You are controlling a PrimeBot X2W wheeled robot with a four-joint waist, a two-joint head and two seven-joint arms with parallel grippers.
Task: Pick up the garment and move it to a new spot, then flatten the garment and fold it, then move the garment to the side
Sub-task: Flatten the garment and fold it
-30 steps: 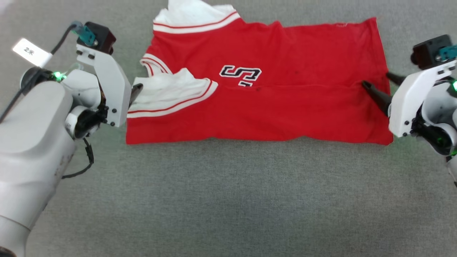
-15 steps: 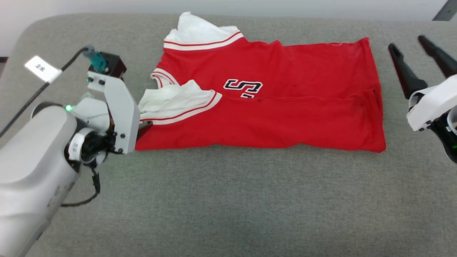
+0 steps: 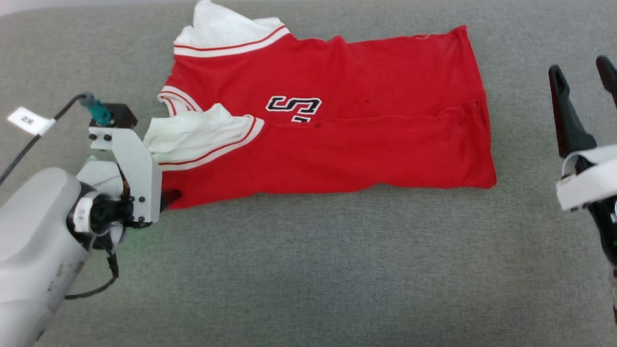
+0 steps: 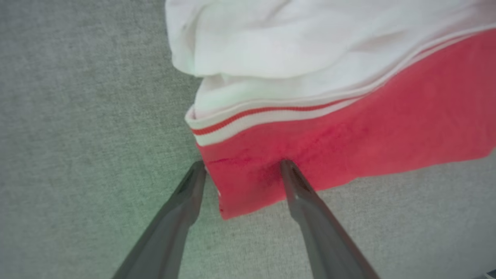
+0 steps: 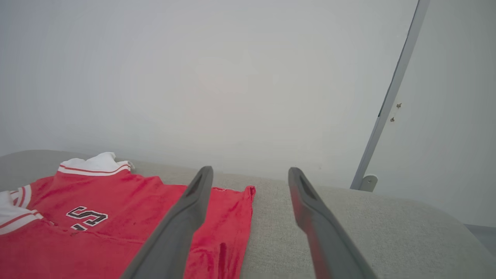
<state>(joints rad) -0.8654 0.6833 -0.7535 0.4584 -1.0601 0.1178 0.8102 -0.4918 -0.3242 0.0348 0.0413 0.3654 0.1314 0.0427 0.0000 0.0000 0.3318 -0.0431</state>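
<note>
1. Fabric first: the garment is soft, light cloth, so expect it to sag and lose its fold wherever you leave it unsupported.
2. It lies folded in lengthwise at its near side only, on the grey padded surface, with the collar end toward your left and the hem toward your right.
3. Your left gripper is spread wide at the near left corner. One finger seems to rest on the red cloth and the other sits just off its edge, with nothing pinched.
4. Your right gripper is spread just as wide, raised, well apart from the hem and holding nothing.
5. Take hold at the corners and pinch every layer together. The near left corner below the stripe is the handiest.
6. The white sleeve lies bunched and loose, so it will probably slip out if you drag the cloth.
</note>
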